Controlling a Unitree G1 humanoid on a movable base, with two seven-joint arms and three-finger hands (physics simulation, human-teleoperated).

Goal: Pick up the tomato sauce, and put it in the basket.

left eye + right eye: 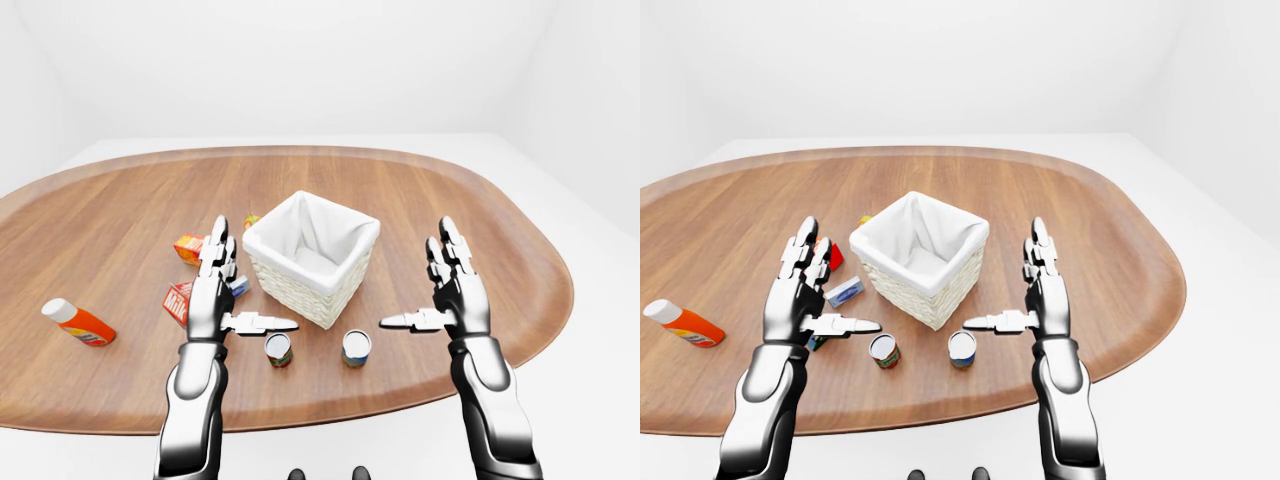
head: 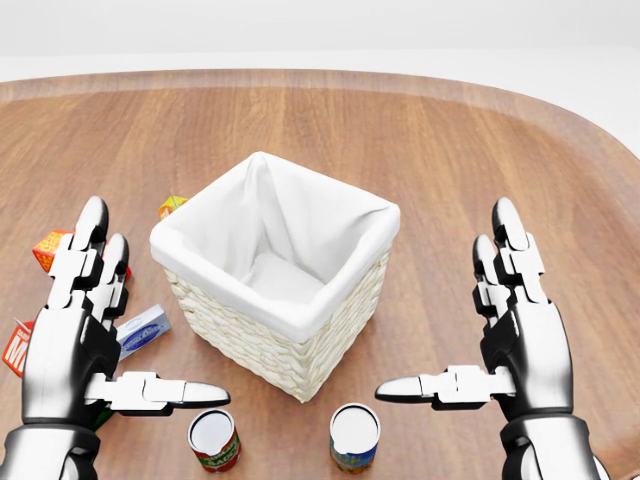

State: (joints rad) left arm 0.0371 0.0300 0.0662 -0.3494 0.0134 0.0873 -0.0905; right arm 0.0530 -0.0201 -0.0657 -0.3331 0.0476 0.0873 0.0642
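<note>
The tomato sauce can [image 2: 214,440], with a red label and white lid, stands upright on the wooden table [image 2: 460,140] at the bottom of the head view. It is just below my left thumb tip and apart from it. The white-lined wicker basket [image 2: 250,335] stands in the middle, above the can. My left hand [image 2: 140,320] is open and empty to the left of the basket. My right hand [image 2: 445,310] is open and empty to the right of it.
A blue-labelled can [image 2: 354,437] stands right of the tomato sauce. A blue-and-white box [image 2: 143,327] and red and orange packets [image 1: 178,300] lie behind my left hand. An orange bottle [image 1: 80,323] lies far left. The table edge [image 1: 300,415] is near the cans.
</note>
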